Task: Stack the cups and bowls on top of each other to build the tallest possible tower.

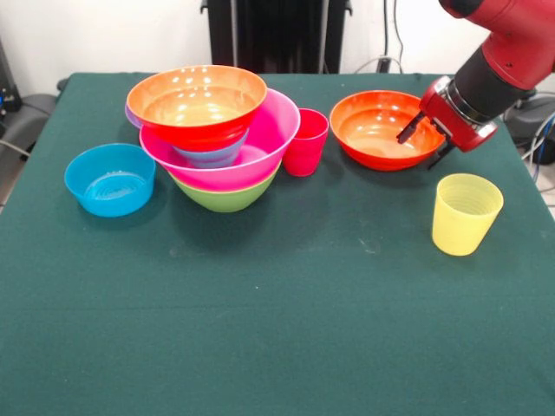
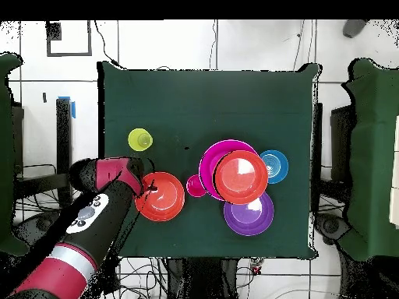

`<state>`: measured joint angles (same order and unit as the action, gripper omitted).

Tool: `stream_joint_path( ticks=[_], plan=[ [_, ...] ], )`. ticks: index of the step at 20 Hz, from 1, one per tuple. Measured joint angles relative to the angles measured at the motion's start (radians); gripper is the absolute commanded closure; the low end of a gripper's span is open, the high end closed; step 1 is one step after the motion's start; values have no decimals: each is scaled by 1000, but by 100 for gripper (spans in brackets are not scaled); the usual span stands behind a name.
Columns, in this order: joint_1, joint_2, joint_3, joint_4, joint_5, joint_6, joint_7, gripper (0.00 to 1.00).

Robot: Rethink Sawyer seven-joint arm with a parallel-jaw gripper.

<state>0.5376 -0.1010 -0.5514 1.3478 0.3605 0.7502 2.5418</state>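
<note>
Hovering at the rim of a wide glossy orange plastic bowl [image 1: 386, 130], the red and black hand [image 1: 425, 146] hangs with its two dark fingers apart, one tip over the bowl's inside edge and the other just outside the rim — nothing is held between them. That orange bowl sits alone on the green cloth tabletop [image 1: 277, 329], away from the stack.

The tower [image 1: 217, 139] stands well apart from the hand, past a small glossy red plastic tumbler [image 1: 305, 142] that sits just beside the stack's big pink bowl [image 1: 260, 152]. At the tower's base is a green round bowl [image 1: 227, 198]; the pink one rests in it, a small blue bowl [image 1: 212, 156] shows inside that, and a second wide orange bowl [image 1: 198, 104] crowns the pile, tilted a little. From overhead a purple bowl [image 2: 249, 215] shows behind the stack, touching it or nearly so.

A translucent yellow ribbed tumbler [image 1: 466, 213] stands upright near the hand, on the camera's side of it in the front view. A lone small blue plastic bowl [image 1: 110, 179] sits on the tower's other side.
</note>
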Motion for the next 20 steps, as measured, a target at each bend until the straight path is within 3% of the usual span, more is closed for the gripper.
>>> stream_joint_path(
  ticks=[6, 7, 20],
  plan=[
    [0, 0, 5, 9, 0, -22, 0, 0],
    [0, 0, 6, 10, 0, -25, 0, 100],
    [-5, -16, 7, 25, 0, -30, 0, 100]
  ],
)
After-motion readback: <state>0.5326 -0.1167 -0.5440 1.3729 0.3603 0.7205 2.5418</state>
